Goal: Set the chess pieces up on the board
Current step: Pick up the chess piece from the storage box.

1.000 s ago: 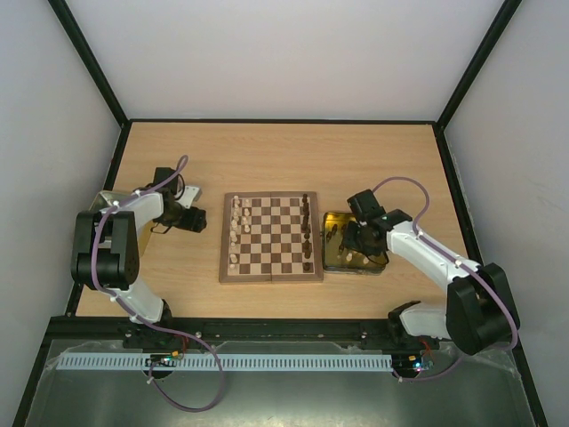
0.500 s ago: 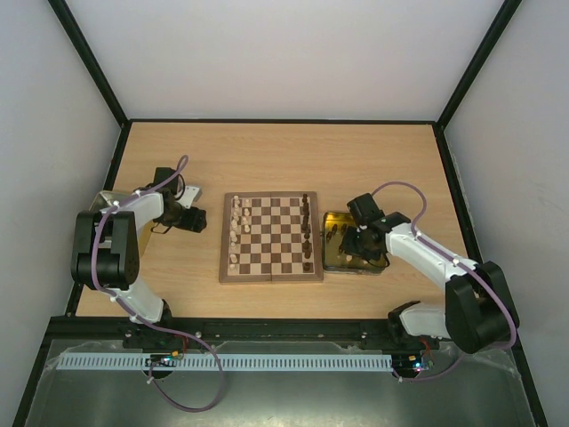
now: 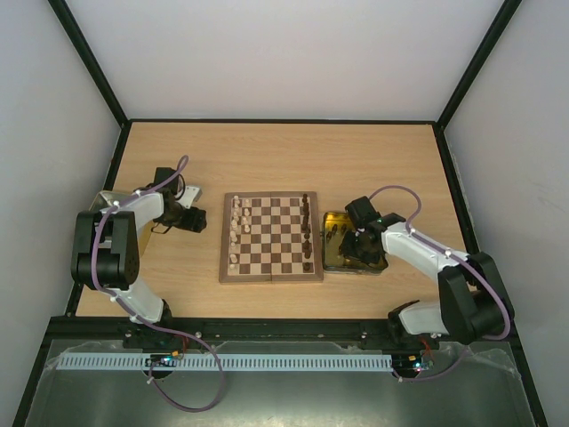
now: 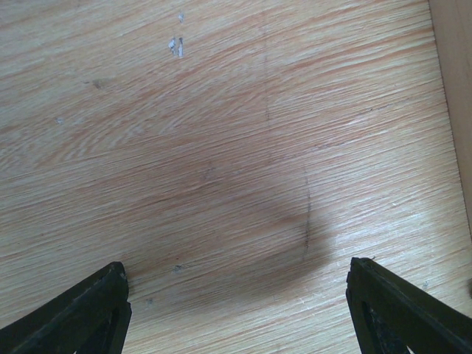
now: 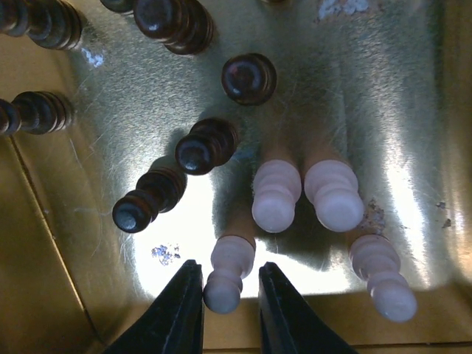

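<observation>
One cream piece (image 5: 231, 254) sits between right tool (image 5: 230, 284) jaws, narrow, not yet pinching; left tool (image 4: 236, 310) spread. Pick step; next: squeeze, lift toward board (image 3: 271, 238).

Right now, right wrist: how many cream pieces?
4 cream pieces: two side by side centrally, one between the jaws of the right end effector, one lower right. Others may sit out of frame.

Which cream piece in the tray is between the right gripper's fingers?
The lower-left cream piece, flanked by the right gripper; the other three cream pieces sit outside it, to the right.
</observation>
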You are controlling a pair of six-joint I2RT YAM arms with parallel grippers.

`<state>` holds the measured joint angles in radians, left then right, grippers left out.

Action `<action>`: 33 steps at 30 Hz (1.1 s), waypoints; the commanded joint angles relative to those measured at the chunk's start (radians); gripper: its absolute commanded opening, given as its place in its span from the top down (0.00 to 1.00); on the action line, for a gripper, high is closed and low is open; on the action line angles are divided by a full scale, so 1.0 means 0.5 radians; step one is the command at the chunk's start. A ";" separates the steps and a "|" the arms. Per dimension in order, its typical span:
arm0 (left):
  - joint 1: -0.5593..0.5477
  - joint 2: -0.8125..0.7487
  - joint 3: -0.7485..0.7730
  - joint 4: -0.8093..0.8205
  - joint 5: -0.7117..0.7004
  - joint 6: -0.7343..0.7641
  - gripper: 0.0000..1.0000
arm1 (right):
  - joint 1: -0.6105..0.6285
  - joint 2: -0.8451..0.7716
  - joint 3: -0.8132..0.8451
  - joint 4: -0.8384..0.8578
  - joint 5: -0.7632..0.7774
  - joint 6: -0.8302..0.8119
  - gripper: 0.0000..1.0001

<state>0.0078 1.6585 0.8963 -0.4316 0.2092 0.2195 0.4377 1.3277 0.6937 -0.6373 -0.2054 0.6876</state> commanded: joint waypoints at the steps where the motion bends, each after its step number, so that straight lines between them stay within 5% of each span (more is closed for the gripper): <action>1: -0.010 0.030 0.011 -0.021 -0.005 -0.007 0.20 | -0.005 0.062 -0.001 0.039 0.018 -0.031 0.81; 15: -0.016 0.037 0.007 -0.020 -0.001 -0.006 0.20 | 0.072 0.046 0.203 -0.092 0.226 -0.079 0.96; 25: -0.016 0.024 0.010 -0.029 0.010 -0.003 0.19 | 0.473 0.154 0.698 -0.298 0.473 -0.006 0.98; 33: -0.016 0.007 -0.003 -0.026 0.018 0.003 0.20 | 0.905 0.581 1.083 -0.185 0.404 0.042 0.98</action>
<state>0.0048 1.6592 0.8963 -0.4309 0.2092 0.2199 0.8093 1.5208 1.1610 -0.7292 0.0032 0.6888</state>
